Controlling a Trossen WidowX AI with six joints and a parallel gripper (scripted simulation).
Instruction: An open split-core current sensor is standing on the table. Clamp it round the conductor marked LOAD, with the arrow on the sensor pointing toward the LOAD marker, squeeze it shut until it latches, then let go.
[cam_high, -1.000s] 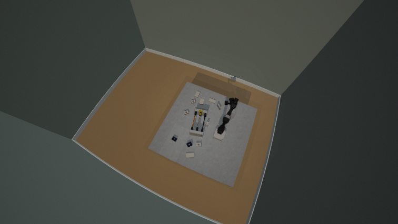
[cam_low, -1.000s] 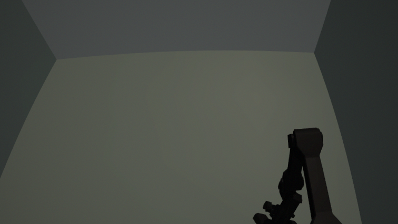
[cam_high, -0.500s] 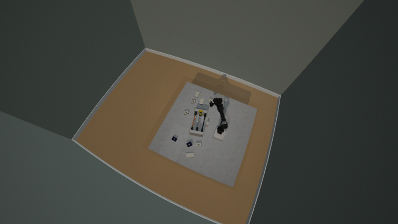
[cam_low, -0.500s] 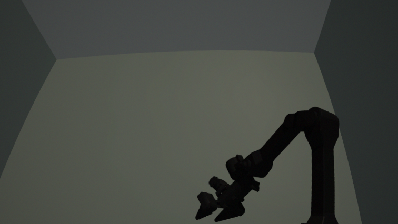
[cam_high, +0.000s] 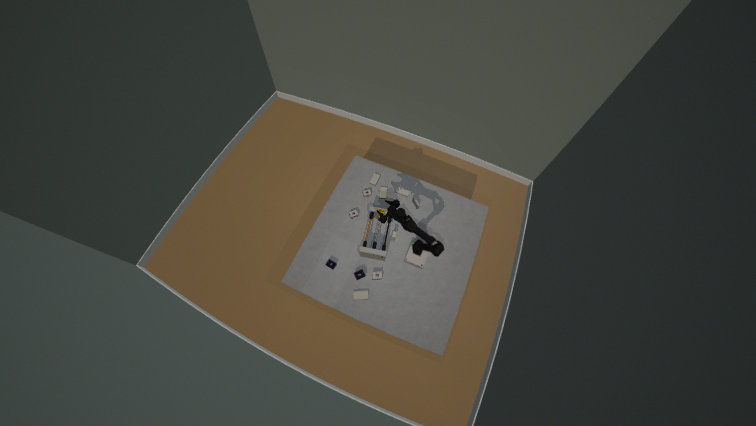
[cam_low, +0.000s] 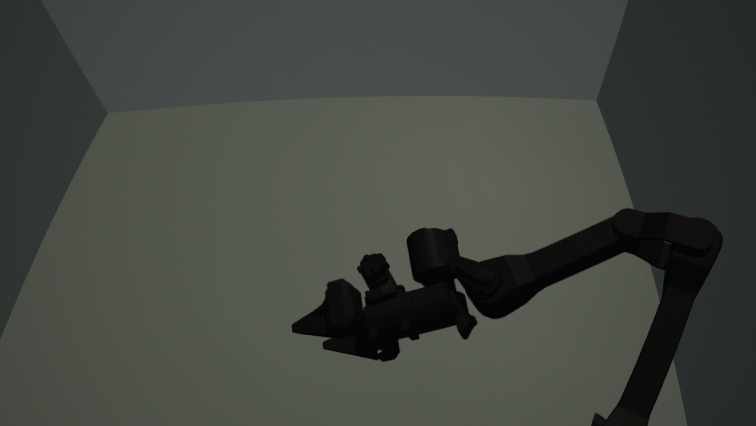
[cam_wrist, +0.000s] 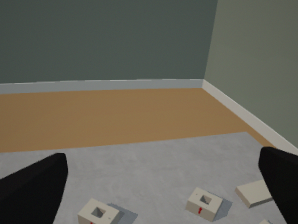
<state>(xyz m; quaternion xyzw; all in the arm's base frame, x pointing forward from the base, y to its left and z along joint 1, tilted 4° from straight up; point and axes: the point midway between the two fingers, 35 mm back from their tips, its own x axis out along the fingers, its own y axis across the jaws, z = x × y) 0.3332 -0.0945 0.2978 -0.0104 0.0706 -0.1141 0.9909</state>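
Note:
In the top view a narrow fixture (cam_high: 372, 252) on the grey table top (cam_high: 423, 312) holds several parallel conductors, among them an orange one (cam_high: 366, 231) at the left. A small yellow piece (cam_high: 380, 212) sits at the fixture's far end. I cannot tell at this size which piece is the sensor or where the LOAD marker is. My gripper (cam_high: 387, 204) (cam_low: 309, 336) (cam_wrist: 165, 161) hangs above the fixture's far end. It is wide open and empty, its two black fingers at the edges of the wrist view. It looks out over the table's far part.
Two small cream blocks with square holes, one (cam_wrist: 99, 216) and another (cam_wrist: 204, 204), and flat cream plates (cam_wrist: 253, 192) lie on the table ahead of the gripper. Two dark blue blocks (cam_high: 331, 263) (cam_high: 360, 273) lie near the fixture's near end. The arm's base (cam_high: 417, 257) stands right of the fixture. Brown floor (cam_high: 238, 211) surrounds the table.

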